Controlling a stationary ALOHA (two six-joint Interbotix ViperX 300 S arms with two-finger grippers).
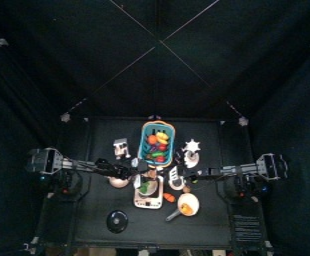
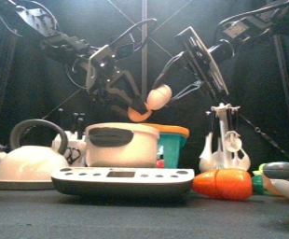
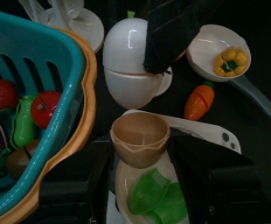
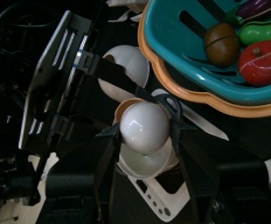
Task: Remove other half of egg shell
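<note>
The egg shell half (image 4: 144, 127) is tan outside and inside, and hangs in the air over the middle of the table. My right gripper (image 4: 145, 131) is shut on a separate white egg, one finger on each side of the dome. In the left wrist view the shell's hollow side (image 3: 138, 136) faces the camera. My left gripper (image 3: 148, 168) holds the shell between its jaws. In the front view the shell (image 2: 158, 95) hangs above the white pot, with the left arm on its left and the right arm on its right.
A teal basket with an orange rim (image 3: 86, 96) holds toy vegetables. A white pan (image 3: 208, 39) holds a yellow piece, with a carrot (image 3: 198, 101) beside it. Lettuce (image 3: 156, 197) lies in the white pot below. A kettle (image 2: 22, 163), the white pot (image 2: 119, 145) and a utensil stand (image 2: 222, 140) line the front.
</note>
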